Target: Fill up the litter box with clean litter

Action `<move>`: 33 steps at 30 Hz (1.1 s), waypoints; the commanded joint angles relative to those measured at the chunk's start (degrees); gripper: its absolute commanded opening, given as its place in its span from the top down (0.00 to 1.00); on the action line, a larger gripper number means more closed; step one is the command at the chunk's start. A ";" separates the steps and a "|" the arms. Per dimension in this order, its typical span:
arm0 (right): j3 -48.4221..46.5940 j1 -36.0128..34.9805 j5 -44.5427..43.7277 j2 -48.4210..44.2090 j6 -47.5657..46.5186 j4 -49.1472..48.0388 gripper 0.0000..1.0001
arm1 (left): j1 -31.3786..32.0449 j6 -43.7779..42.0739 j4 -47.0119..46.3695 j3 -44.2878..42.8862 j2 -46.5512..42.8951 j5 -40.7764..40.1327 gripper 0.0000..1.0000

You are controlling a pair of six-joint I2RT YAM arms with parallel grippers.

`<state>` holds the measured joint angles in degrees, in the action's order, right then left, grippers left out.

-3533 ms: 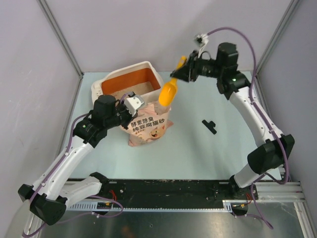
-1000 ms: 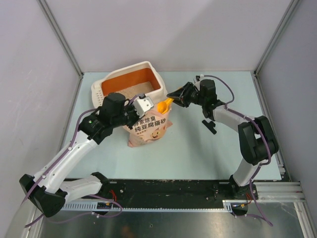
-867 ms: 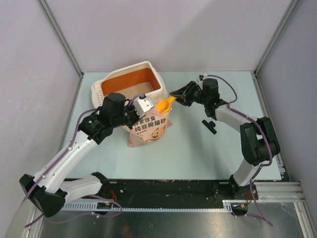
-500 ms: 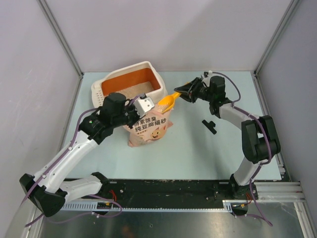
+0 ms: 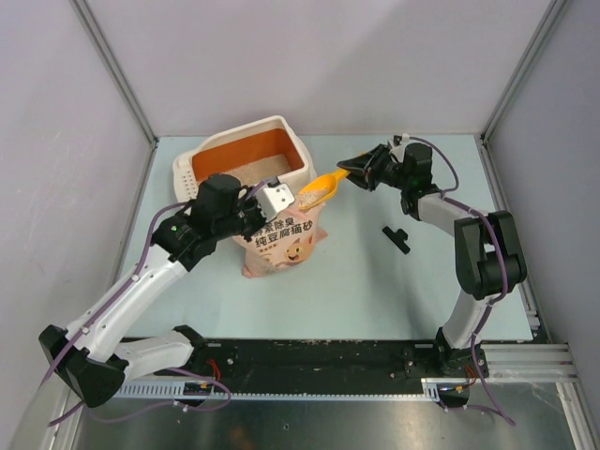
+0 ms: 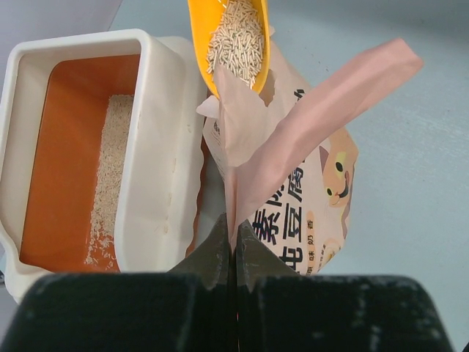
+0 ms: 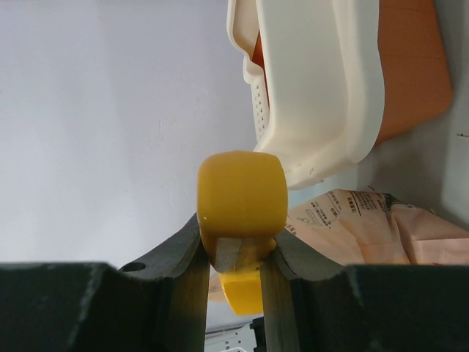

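Note:
The litter box (image 5: 246,126), cream outside and orange inside, stands at the back left with a thin strip of clean litter (image 5: 251,172) on its floor. Against its near side leans the pink-beige bag (image 5: 281,239). My left gripper (image 5: 272,199) is shut on the bag's top flap (image 6: 293,125), holding the mouth open. My right gripper (image 5: 354,171) is shut on the handle of a yellow scoop (image 5: 317,189). The scoop (image 6: 234,40) carries litter pellets (image 6: 238,33) and hovers over the bag's mouth, beside the box's right wall (image 6: 157,147). The right wrist view shows the handle (image 7: 242,198) clamped, with the box (image 7: 322,88) beyond.
A small black part (image 5: 397,239) lies on the table right of the bag, under my right arm. Grey enclosure walls and metal posts (image 5: 117,75) close in the back and both sides.
The scoop sat tip-down in the bag's mouth a second ago. My right gripper has since drawn it up and to the right, loaded with litter. The left arm has held still.

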<state>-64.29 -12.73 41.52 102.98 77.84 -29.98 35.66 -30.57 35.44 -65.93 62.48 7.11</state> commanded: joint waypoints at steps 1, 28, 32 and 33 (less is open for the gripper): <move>-2.24 1.30 0.23 0.91 0.46 -2.80 1.00 | 0.73 -1.60 -5.65 -3.76 -0.87 0.53 1.00; -24.18 -0.71 1.02 9.15 -0.94 7.21 1.00 | 0.64 -4.85 -5.47 -3.33 -2.01 -1.93 1.00; -34.65 -3.43 -3.61 15.64 -1.29 10.45 1.00 | 0.64 -5.56 -5.47 -2.71 -2.89 -2.63 1.00; -37.20 -4.14 -5.12 17.24 -1.90 11.86 1.00 | 0.64 -5.56 -5.38 -2.62 -3.24 -2.63 1.00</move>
<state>-91.22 -14.06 41.82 114.63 76.90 -22.02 35.83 -33.71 35.27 -66.15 62.50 4.62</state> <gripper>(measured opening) 0.325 0.023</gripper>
